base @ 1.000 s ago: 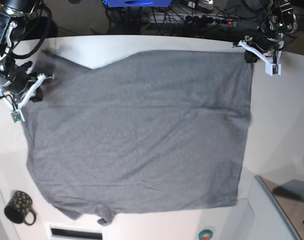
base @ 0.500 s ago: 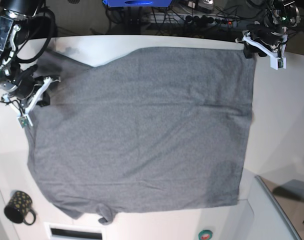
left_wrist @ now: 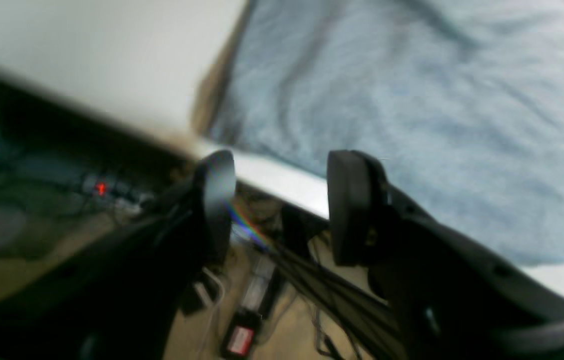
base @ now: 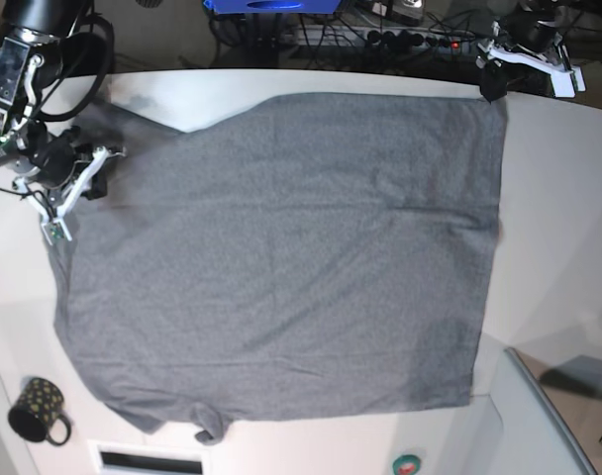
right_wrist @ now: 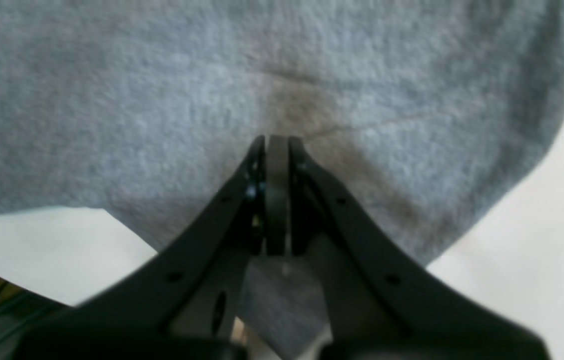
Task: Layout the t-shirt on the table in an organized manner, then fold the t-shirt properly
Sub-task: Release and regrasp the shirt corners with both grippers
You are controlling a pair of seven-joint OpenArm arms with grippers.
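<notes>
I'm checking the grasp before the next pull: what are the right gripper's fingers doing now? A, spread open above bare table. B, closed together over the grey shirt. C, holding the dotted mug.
B: the right gripper has its fingers pressed together over the t-shirt.

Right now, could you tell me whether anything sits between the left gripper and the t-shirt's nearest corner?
Nothing visible does. The left gripper hangs open at the table edge, with the t-shirt corner just beyond it.

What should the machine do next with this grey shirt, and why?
Probably the right pincer, shut on the t-shirt, should draw that bunched sleeve outward and flat on the table. The left pincer is open, off the far corner, holding nothing.
</notes>
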